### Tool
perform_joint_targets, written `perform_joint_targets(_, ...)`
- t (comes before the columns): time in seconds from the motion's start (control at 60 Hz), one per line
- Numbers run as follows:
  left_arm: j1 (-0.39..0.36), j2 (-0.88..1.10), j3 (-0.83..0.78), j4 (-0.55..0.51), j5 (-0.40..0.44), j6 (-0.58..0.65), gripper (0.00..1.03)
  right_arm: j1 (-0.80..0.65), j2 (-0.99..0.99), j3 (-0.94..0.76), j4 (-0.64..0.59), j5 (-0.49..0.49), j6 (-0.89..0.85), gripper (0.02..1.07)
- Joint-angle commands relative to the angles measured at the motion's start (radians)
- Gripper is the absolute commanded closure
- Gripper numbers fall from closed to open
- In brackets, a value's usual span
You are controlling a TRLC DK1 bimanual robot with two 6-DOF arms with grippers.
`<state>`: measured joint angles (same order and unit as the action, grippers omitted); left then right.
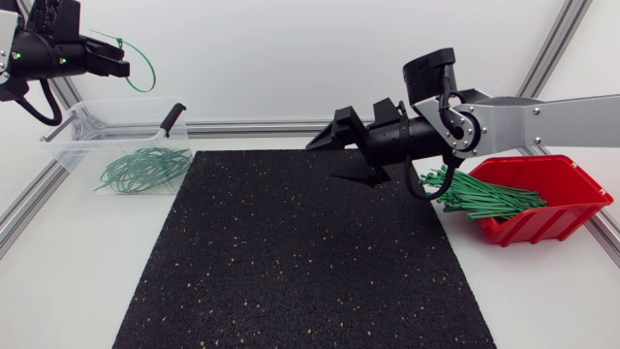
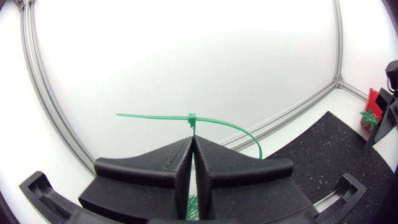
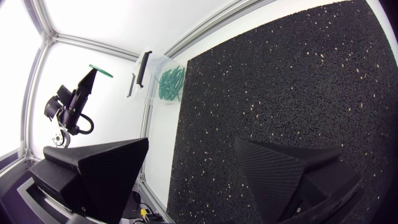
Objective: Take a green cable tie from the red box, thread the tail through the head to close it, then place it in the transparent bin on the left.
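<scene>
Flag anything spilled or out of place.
The closed green ties appear to lie inside the transparent bin. Loose ties overhang the red box rim toward the mat.

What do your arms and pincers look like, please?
My right arm has a silver-grey link, black joints and a looping black cable. My left arm shows black, with small green lights and a hanging cable. The left pincer and the right pincer are matte black, each with two broad wedge-shaped fingers.
</scene>
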<state>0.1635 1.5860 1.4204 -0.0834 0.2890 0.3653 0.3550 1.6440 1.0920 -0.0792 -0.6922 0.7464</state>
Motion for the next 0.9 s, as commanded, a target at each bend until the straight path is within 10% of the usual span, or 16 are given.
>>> perform_joint_targets(0.0,0.018,0.065,0.08,-0.032,-0.053,0.04,1.0,0.01,-0.026,-0.024,-0.007,0.011,-0.024,0.06)
perform_joint_targets(0.617,0.054,0.359,0.489,-0.371,-0.378,0.075,0.99,0.013,-0.05,-0.035,-0.013,0.034,-0.039,0.06)
perform_joint_targets(0.733,0.048,0.361,0.492,-0.386,-0.392,0.08,0.68,0.013,-0.056,-0.038,-0.014,0.034,-0.041,0.06)
perform_joint_targets(0.883,0.041,0.362,0.499,-0.423,-0.392,0.092,0.04,0.013,-0.069,-0.044,-0.016,0.034,-0.042,0.06)
